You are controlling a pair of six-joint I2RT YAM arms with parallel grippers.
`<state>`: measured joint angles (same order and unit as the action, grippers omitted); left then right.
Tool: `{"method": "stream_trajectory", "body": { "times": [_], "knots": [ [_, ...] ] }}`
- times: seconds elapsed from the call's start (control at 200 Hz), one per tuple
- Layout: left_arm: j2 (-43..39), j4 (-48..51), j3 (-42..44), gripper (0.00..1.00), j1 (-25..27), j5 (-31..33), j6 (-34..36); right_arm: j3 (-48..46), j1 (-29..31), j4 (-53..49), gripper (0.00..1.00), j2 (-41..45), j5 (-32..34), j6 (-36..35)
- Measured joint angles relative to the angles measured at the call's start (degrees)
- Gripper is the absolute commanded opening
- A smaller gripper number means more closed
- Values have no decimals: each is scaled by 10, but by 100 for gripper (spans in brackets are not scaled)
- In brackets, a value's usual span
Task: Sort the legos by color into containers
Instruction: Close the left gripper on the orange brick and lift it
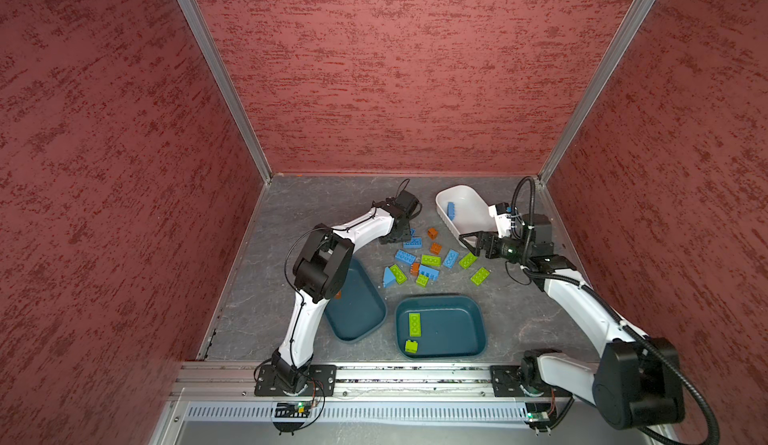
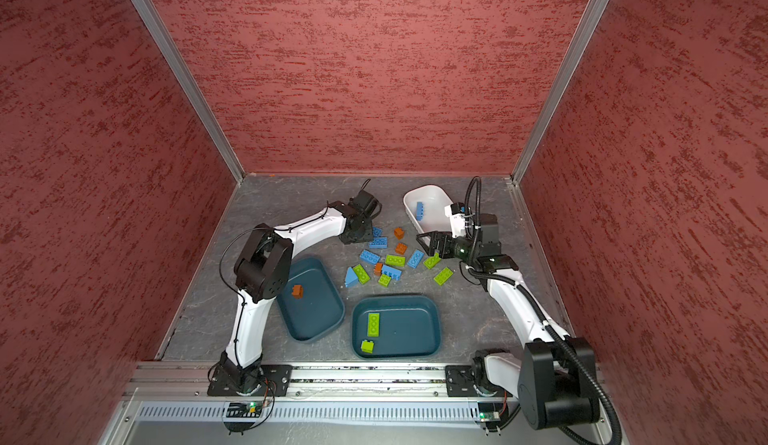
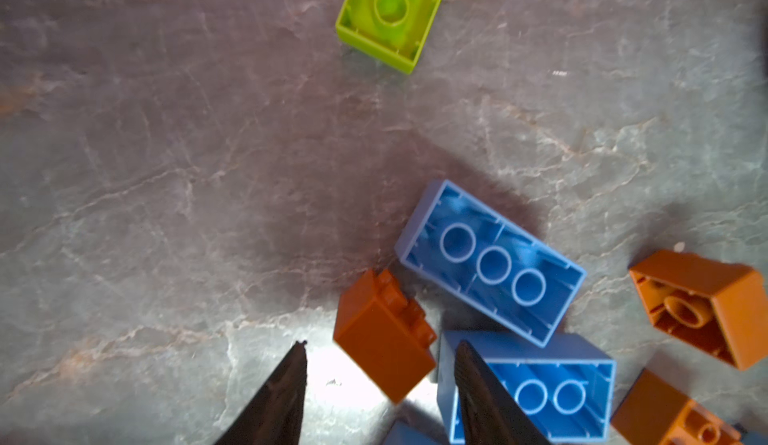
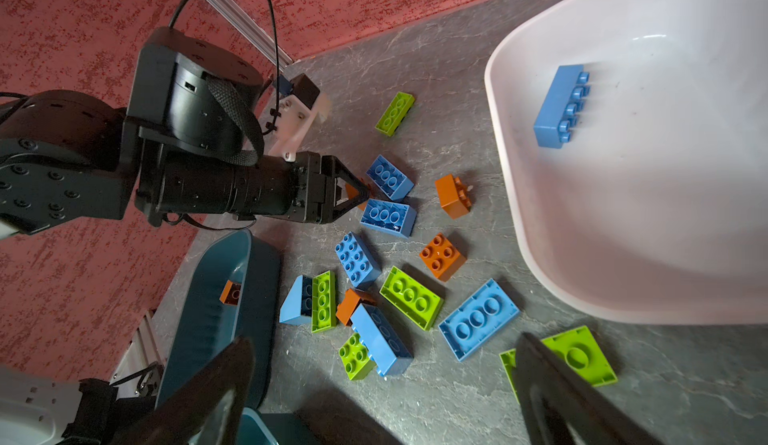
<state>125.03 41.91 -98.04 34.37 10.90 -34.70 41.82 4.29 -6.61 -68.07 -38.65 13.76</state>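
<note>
While left jaws, spread, straddle orange brick, blue brick sits just beside; right jaws spread.

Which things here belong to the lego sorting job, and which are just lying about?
Job: loose legos, white tub, teal tub holding green legos, teal tub holding an orange lego.
Not the job: mounting rail, slotted cable duct, red walls.

Green, blue, orange legos loose in a scatter — a few inside white and teal containers
</note>
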Motion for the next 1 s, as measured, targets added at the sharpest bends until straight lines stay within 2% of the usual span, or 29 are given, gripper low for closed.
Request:
{"method": "stream_trajectory", "body": {
  "times": [0.24,0.626,0.812,0.997],
  "knots": [
    [21,-3,-9,51,-9,0,0,0,0,3,98,-3,-2,0],
    [10,-3,27,49,-10,17,5,0,0,10,98,-4,-2,0],
    [0,-9,44,40,-14,18,10,0,0,12,98,-6,-2,2],
    [0,-19,44,39,-24,13,23,0,0,12,98,-7,-2,2]
  ]
}}
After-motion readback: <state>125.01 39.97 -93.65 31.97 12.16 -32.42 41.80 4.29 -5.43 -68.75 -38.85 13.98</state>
